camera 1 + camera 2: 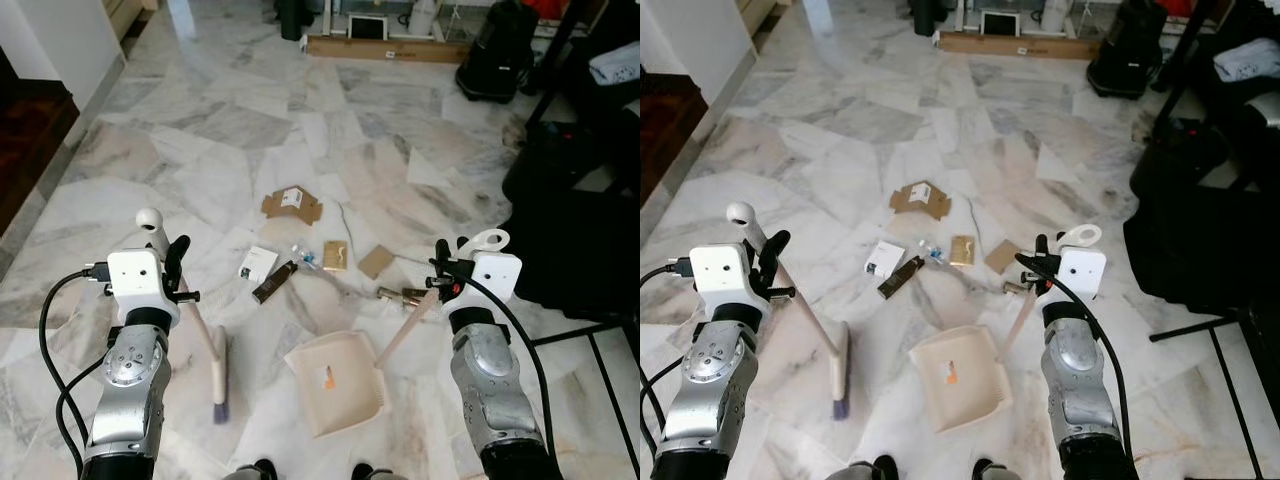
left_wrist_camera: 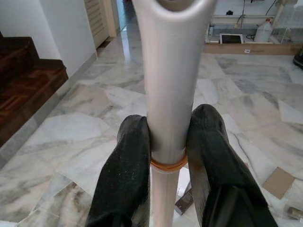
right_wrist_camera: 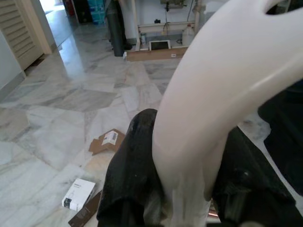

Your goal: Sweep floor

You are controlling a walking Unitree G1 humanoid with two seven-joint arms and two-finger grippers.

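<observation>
Head views: left gripper clamps the cream long-handled broom, right gripper the cream plastic dustpan; wrist views show 2 fingers pinching each handle.

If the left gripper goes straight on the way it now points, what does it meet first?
Probably bare marble floor: the left gripper, shut on the broom handle, points across it towards the far shelf. Depth is unclear.

Silver arms, white wrist boxes, black cables.

One broom, one dustpan — two cardboard scraps, one white box
</observation>
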